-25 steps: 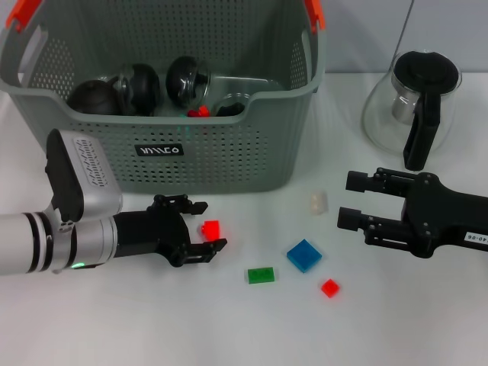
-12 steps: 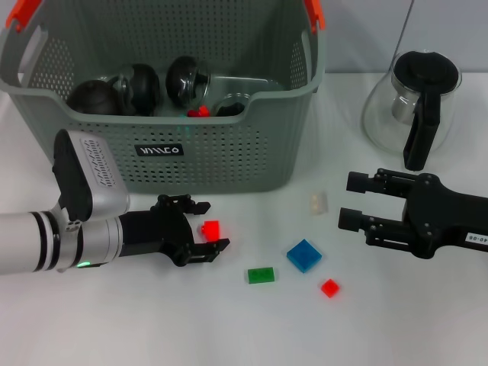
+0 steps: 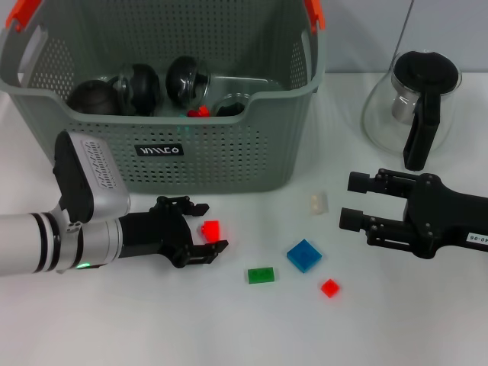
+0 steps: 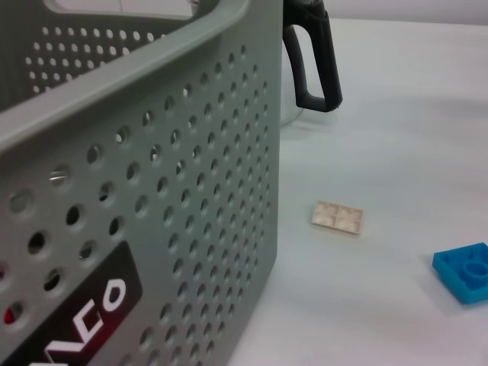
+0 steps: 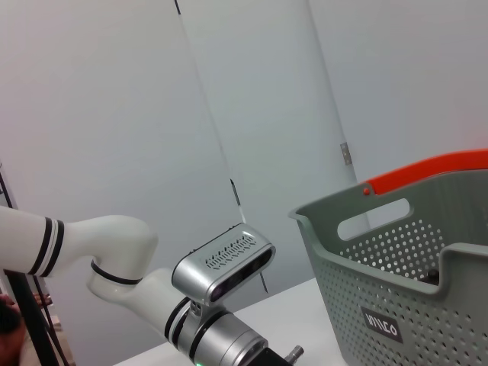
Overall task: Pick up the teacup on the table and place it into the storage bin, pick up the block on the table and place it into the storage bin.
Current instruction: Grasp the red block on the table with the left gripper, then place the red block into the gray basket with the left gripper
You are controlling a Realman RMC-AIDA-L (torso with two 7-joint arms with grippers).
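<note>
The grey storage bin (image 3: pixel 229 164) stands at the back left, and its perforated wall (image 4: pixel 152 191) fills the left half of the left wrist view. A small red block (image 3: pixel 211 229) lies on the table in front of it. My left gripper (image 3: pixel 211 226) lies low on the table, open, with one finger on each side of this block. To the right, my right gripper (image 3: pixel 351 200) hovers open with nothing between its fingers. No teacup shows on the table. Dark round items (image 3: pixel 187 78) lie inside the bin.
Green (image 3: pixel 261 275), blue (image 3: pixel 304 255), small red (image 3: pixel 329 287) and beige (image 3: pixel 318 202) blocks lie between the grippers. A glass teapot (image 3: pixel 415 107) with black lid stands back right. The left wrist view shows the beige block (image 4: pixel 336 216) and blue block (image 4: pixel 463 271).
My left arm has crept slightly to the right, bringing its open fingers a little further around the red block. The block and the right arm have hardly moved.
</note>
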